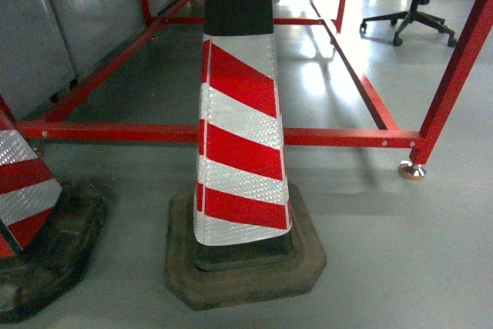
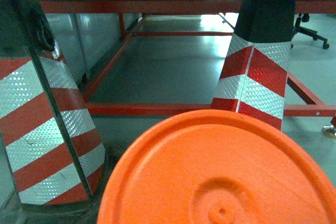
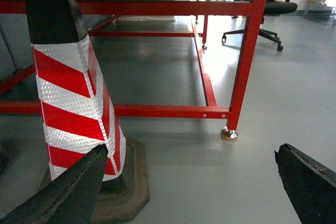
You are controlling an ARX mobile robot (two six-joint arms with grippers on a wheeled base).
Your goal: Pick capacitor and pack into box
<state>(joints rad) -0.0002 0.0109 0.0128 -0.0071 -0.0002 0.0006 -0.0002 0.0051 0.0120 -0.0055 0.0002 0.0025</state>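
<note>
Searching all three views turns up no box, and whether the capacitor is in them cannot be told, so their handling and grip points cannot be judged. The right gripper (image 3: 191, 182) stands wide and empty near a striped traffic cone (image 3: 73, 85); the left gripper's state cannot be told behind an orange disc (image 2: 220, 171).

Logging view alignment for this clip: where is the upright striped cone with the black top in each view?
Head: cone centre, on its dark base.
Left wrist: cone upper right, behind the orange disc.
Right wrist: cone left, above the right gripper, open.
Shared landmark: red frame behind it.
</note>
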